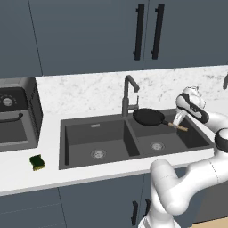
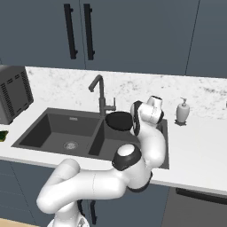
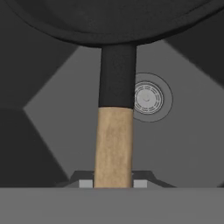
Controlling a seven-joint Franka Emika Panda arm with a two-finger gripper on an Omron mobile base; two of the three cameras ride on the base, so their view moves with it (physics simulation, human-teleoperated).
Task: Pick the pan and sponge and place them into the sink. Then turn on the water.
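Fingers clamped on tan handle tip of pan, held in air above right basin of sink.

Gripper gripping handle end from right; black dish level, just beside faucet, behind round drain. Sponge lying on white counter left of sink, well apart from pan, near dark appliance. Soap dispenser standing right of sink.
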